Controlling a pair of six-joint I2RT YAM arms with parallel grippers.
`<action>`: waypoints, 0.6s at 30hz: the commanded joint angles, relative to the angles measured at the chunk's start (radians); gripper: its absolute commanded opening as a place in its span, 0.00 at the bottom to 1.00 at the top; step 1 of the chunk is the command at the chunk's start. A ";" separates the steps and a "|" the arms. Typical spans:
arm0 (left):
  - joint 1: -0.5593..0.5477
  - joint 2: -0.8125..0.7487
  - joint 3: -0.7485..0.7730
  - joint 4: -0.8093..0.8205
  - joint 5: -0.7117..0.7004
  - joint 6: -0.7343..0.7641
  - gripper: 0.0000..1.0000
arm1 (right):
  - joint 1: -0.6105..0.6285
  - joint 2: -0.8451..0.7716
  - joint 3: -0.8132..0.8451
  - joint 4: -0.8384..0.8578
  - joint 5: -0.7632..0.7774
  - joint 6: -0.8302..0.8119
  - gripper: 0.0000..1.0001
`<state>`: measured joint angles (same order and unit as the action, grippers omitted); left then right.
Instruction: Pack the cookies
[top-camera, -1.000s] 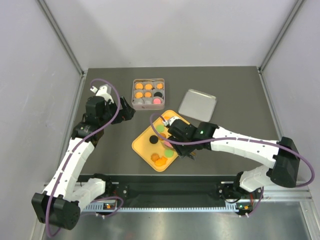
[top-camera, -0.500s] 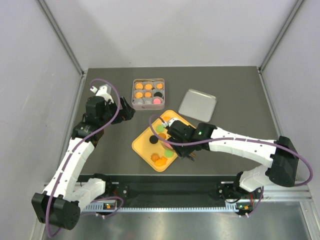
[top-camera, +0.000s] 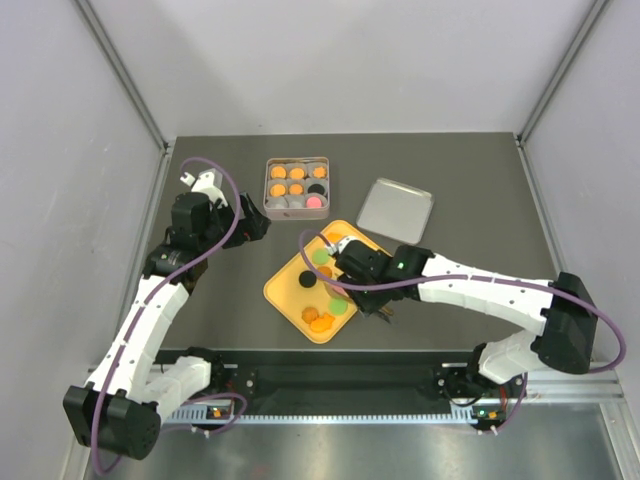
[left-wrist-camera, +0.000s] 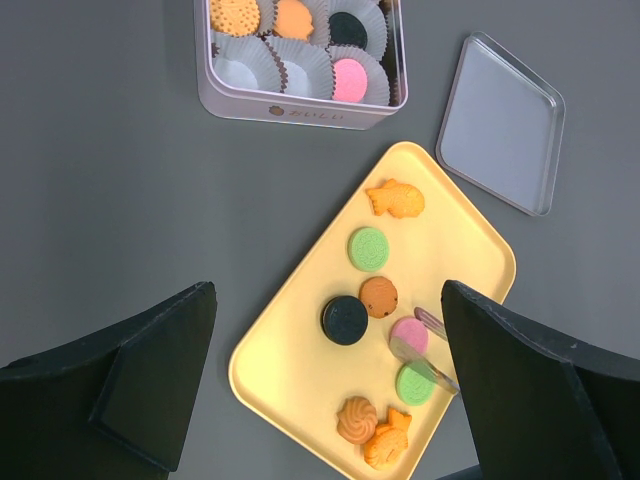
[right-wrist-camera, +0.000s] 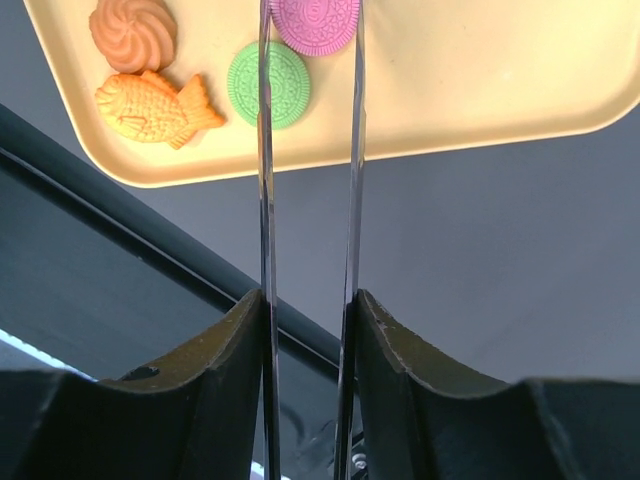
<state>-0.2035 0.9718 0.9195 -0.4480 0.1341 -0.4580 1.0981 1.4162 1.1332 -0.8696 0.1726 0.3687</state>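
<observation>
Reaches right gripper (right-wrist-camera: 308, 15) over yellow tray (right-wrist-camera: 480, 70), pinching pink cookie (right-wrist-camera: 312, 22). Holds left gripper (left-wrist-camera: 327, 287) wide open, empty, near tin (left-wrist-camera: 300, 108). Shows pinch plainly from right wrist, not overhead.

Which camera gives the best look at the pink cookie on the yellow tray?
The right wrist view: the pink cookie looms large, pattern clear, between the fingers of the right gripper. The left wrist view shows it small; from the top the right arm hides it.
</observation>
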 joint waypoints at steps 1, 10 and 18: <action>0.007 0.001 -0.014 0.043 -0.005 0.001 0.99 | -0.014 -0.046 0.062 -0.017 0.034 -0.011 0.37; 0.007 0.002 -0.013 0.045 -0.004 0.001 0.99 | -0.073 -0.056 0.190 -0.052 0.051 -0.051 0.38; 0.007 -0.001 -0.014 0.043 -0.007 0.001 0.99 | -0.171 0.038 0.347 -0.014 0.025 -0.117 0.38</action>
<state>-0.2035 0.9718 0.9195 -0.4480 0.1341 -0.4580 0.9577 1.4178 1.3949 -0.9249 0.1974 0.2913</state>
